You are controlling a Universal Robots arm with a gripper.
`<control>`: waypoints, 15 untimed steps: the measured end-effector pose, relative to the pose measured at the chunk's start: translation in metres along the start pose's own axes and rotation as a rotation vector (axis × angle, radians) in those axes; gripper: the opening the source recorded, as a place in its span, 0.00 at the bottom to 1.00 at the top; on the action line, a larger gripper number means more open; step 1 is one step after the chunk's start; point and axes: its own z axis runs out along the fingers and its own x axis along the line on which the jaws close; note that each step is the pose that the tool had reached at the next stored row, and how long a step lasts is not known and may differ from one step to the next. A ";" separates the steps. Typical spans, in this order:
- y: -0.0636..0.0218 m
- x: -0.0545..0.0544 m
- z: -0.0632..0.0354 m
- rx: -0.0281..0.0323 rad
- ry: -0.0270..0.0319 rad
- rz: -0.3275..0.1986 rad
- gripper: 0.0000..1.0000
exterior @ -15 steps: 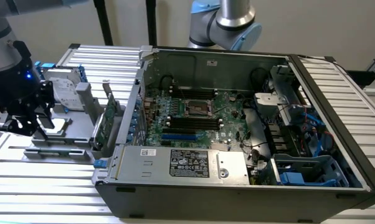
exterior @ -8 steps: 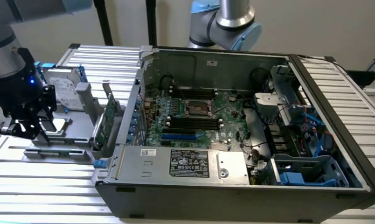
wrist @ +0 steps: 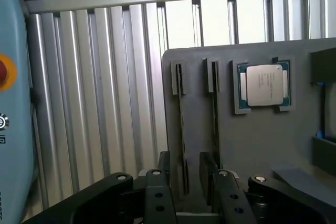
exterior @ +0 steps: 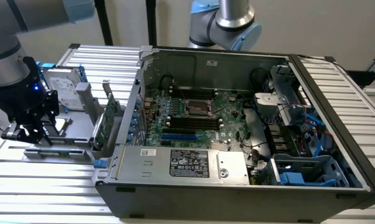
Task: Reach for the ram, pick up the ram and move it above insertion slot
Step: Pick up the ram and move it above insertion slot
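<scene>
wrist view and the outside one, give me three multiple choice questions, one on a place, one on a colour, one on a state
1. Where does the processor chip lie?
A. in a recess of the grey tray
B. on the motherboard
C. on the hard drive

2. What colour is the upright card beside the case?
A. red
B. green
C. white

3. How is the gripper?
A. shut on the chip
B. open, astride a ram stick
C. shut on the card

Answers:
1 A, the tray's rim frames the chip.
2 B, its board shows green.
3 B, bare tray shows on either side of the stick within the gripper's gap.
</scene>
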 end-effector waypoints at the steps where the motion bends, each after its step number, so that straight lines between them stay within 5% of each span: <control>1: 0.0000 0.000 0.0018 0.0000 0.0000 0.000 0.36; 15: -0.0005 -0.001 0.0273 0.0002 0.0001 -0.006 0.36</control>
